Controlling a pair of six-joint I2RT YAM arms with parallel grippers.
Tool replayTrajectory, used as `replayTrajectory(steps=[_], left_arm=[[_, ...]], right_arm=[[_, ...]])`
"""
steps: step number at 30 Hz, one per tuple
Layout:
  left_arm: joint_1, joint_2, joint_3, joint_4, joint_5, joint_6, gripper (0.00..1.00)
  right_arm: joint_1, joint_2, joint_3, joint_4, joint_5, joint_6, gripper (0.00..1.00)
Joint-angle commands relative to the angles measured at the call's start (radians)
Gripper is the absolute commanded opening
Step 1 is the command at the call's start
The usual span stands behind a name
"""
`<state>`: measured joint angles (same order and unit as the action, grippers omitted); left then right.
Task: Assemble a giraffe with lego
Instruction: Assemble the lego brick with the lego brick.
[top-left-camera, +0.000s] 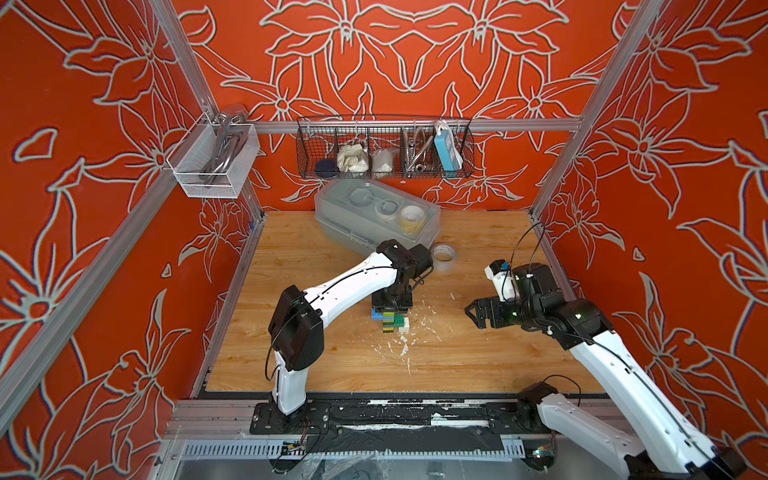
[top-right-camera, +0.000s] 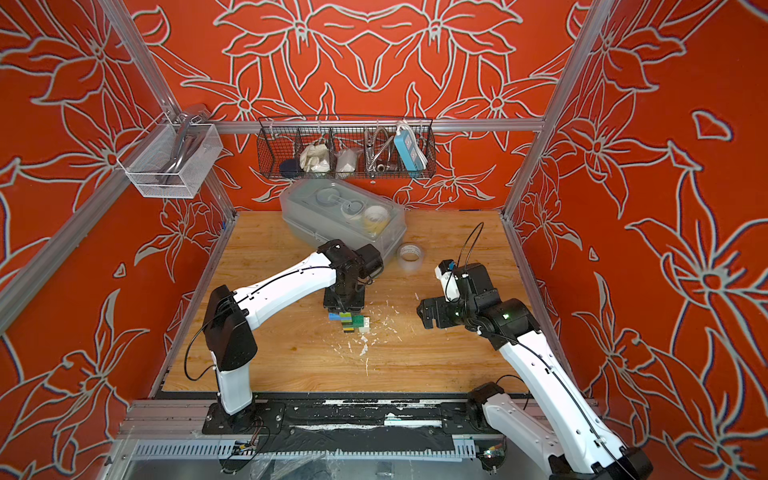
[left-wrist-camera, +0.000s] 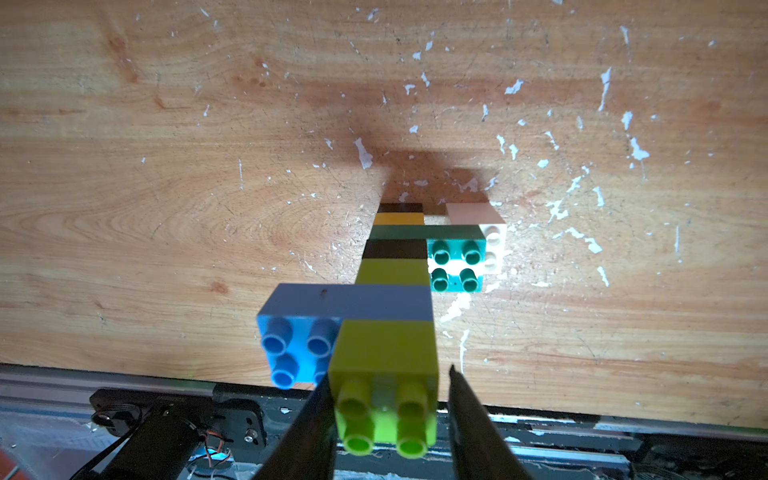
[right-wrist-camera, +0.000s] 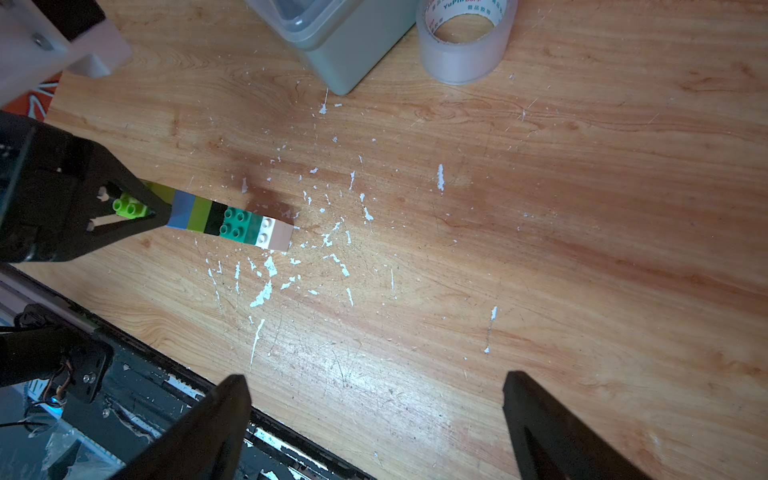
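Note:
The giraffe (top-left-camera: 392, 323) (top-right-camera: 352, 323) stands upright mid-table, all the lego in view built into it. From above I see its lime top brick (left-wrist-camera: 386, 353), a blue brick (left-wrist-camera: 299, 345), lime and black neck, the dark green body (left-wrist-camera: 457, 257), a white leg (left-wrist-camera: 492, 245) and a black-yellow leg. My left gripper (left-wrist-camera: 390, 374) (top-left-camera: 392, 302) straddles the lime top brick from above. One finger lies against it and a narrow gap shows at the other. My right gripper (right-wrist-camera: 374, 382) (top-left-camera: 471, 313) hovers wide open to the right, with nothing in it.
A clear tape roll (top-left-camera: 444, 253) (right-wrist-camera: 463, 37) lies behind the giraffe, beside a clear lidded box (top-left-camera: 374, 216). A black wire basket (top-left-camera: 384, 149) and a white mesh basket (top-left-camera: 212, 162) hang on the frame. White flecks litter the wood.

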<state>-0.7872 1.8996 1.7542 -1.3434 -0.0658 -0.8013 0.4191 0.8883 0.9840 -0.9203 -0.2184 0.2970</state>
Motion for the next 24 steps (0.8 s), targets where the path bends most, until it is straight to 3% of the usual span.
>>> replayTrajectory(steps=[1,10,17,20,24], left_arm=[[-0.006,-0.003,0.011,-0.007,-0.005,-0.006,0.43],[-0.018,-0.043,0.020,0.003,-0.021,0.004,0.57],[-0.043,-0.181,0.002,0.024,-0.130,0.026,0.59],[-0.040,-0.325,-0.092,0.083,-0.140,0.049,0.59],[-0.001,-0.570,-0.353,0.222,-0.038,0.066,0.58]], right_arm=[[-0.005,-0.005,0.027,-0.025,0.014,-0.010,1.00],[-0.005,-0.008,0.008,-0.007,-0.022,-0.019,1.00],[0.004,-0.002,-0.071,0.144,-0.197,-0.040,1.00],[0.040,0.006,-0.157,0.311,-0.273,-0.024,1.00],[0.118,0.076,-0.195,0.450,-0.266,-0.063,1.00]])
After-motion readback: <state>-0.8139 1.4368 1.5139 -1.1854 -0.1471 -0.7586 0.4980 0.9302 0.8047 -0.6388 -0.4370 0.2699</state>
